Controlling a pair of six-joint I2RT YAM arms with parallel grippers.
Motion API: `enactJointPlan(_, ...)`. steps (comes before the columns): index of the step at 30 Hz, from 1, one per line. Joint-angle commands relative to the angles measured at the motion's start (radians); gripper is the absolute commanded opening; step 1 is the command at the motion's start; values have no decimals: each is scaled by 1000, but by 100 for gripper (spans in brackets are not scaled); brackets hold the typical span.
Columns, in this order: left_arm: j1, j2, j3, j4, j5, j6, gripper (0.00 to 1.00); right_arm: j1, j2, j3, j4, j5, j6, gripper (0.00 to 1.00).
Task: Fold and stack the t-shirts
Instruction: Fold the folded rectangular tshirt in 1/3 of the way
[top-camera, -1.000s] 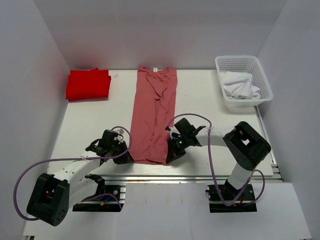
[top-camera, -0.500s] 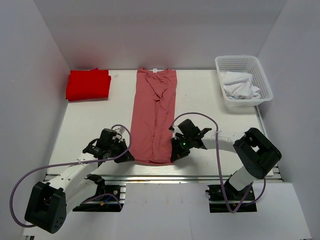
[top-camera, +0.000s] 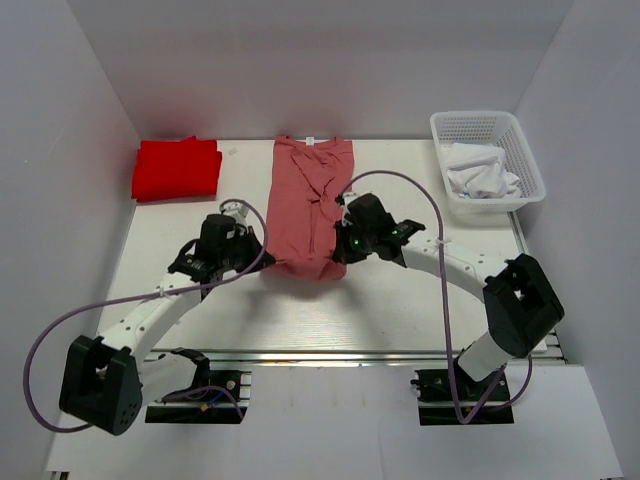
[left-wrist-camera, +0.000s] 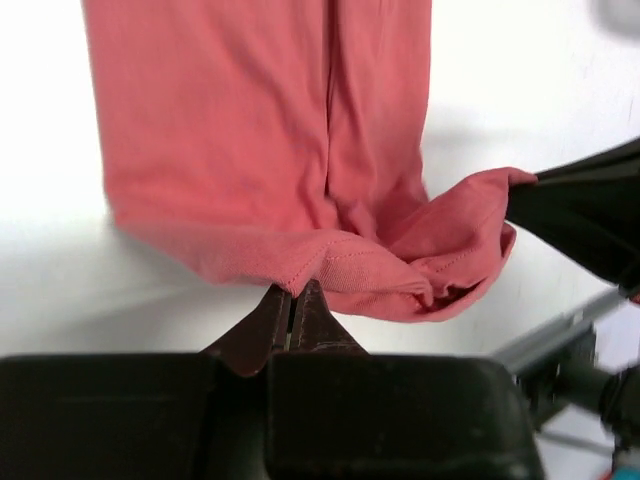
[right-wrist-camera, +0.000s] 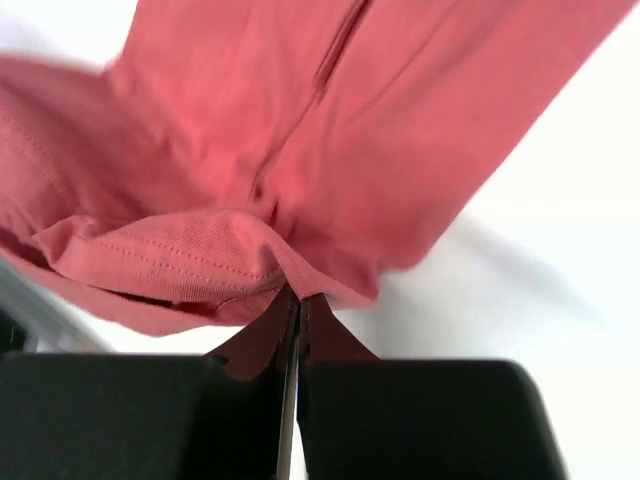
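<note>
The left gripper (left-wrist-camera: 295, 300) is clamping the near hem of the pink t-shirt (top-camera: 310, 195), with its jaws closed tight on the stitched edge at the hem's left corner. The right gripper (right-wrist-camera: 297, 300) is pinching the same hem at its right corner, with its jaws likewise closed on the cloth. Between the two grippers the hem is sagging in a loose fold. It is sitting raised above the table (top-camera: 420, 300) and casting a shadow beneath it. Beyond both sets of fingertips the rest of the pink t-shirt is lying flat as a long narrow strip. Its sides are meeting along a centre line, and its collar is at the end farthest from the grippers. The red t-shirt (top-camera: 177, 168) is resting as a folded block well to the left of and beyond the left gripper, apart from the pink one. A white basket (top-camera: 487, 122) holding white cloth (top-camera: 480, 172) is standing well to the right of and beyond the right gripper, at the far corner of the table
</note>
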Motion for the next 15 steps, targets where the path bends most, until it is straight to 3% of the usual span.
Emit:
enactJointPlan(1, 5, 92, 123, 62, -117, 5, 0, -21, 58, 113, -26, 183, -18, 0)
enactJointPlan(9, 14, 309, 370, 28, -217, 66, 0, -73, 165, 284, -40, 308, -44, 0)
enactJointPlan(15, 23, 456, 524, 19, -262, 88, 0, -117, 242, 396, -42, 305, -78, 0)
